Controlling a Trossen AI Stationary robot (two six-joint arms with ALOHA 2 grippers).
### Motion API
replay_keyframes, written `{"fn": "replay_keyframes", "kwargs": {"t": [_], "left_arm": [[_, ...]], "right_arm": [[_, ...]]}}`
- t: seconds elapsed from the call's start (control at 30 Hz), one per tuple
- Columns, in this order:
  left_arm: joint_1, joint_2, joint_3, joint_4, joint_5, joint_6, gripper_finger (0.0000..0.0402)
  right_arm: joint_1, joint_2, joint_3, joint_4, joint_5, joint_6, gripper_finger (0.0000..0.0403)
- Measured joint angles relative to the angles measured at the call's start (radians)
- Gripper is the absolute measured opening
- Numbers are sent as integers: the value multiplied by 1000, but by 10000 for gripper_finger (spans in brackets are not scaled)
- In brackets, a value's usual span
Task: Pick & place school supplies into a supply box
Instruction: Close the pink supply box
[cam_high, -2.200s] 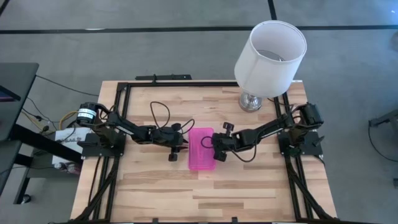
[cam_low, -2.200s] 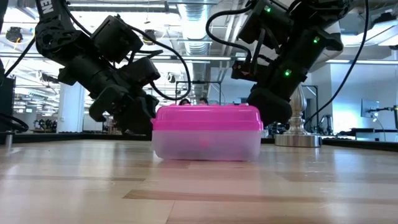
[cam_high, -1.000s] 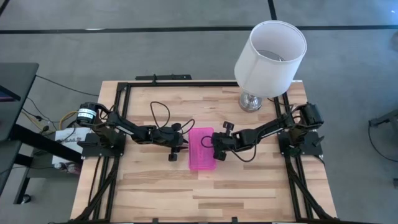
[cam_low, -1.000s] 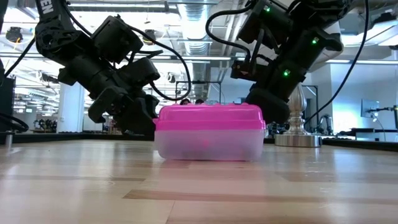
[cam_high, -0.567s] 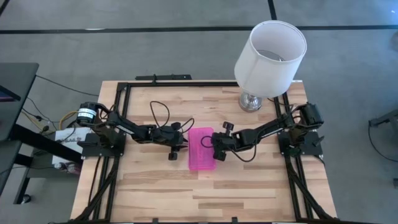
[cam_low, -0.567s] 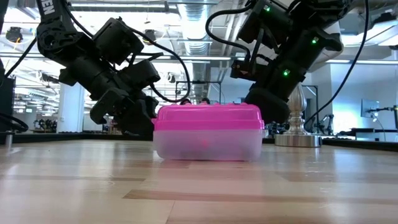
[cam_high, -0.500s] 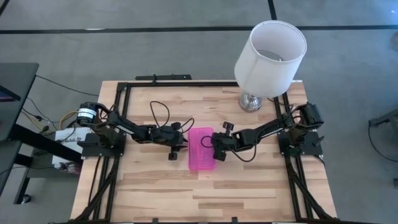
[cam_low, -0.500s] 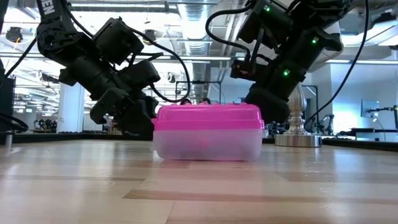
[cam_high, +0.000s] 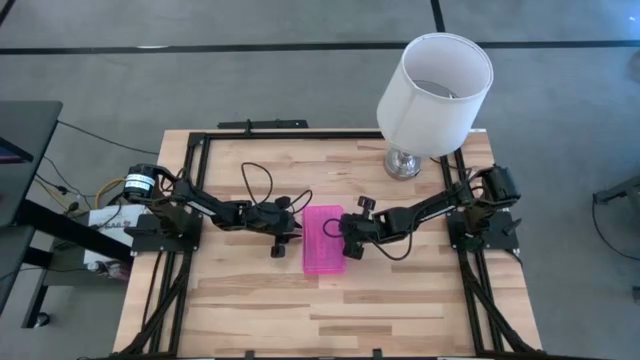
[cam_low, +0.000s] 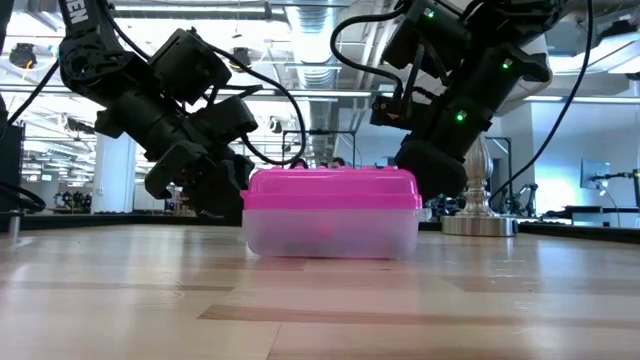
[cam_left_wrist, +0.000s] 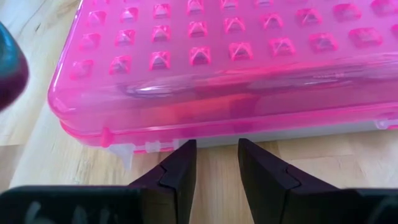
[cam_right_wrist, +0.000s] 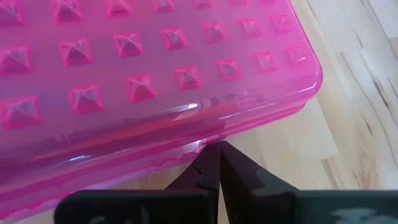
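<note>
While flanked by both hands, supply box (cam_high: 324, 241) lid-down.

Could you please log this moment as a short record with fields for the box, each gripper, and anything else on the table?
supply box: pink-lidded supply box at the table's middle, lid down over a clear base
left gripper: left gripper low at the box's left long side, fingers slightly apart, holding nothing
right gripper: right gripper at the box's right side, fingers closed together, tips at the lid's edge
loose supplies: none seen on the table
other: white lamp at the table's far right corner
</note>
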Motion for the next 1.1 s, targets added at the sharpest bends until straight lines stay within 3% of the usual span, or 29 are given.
{"fn": "replay_keyframes", "kwargs": {"t": [0.93, 1.1], "left_arm": [[0, 0, 0, -33, -2, 0, 114], [0, -3, 0, -60, -48, 0, 114]], "right_arm": [[-4, 0, 1, -32, 3, 26, 3], [-4, 0, 1, -85, 4, 47, 3]]}}
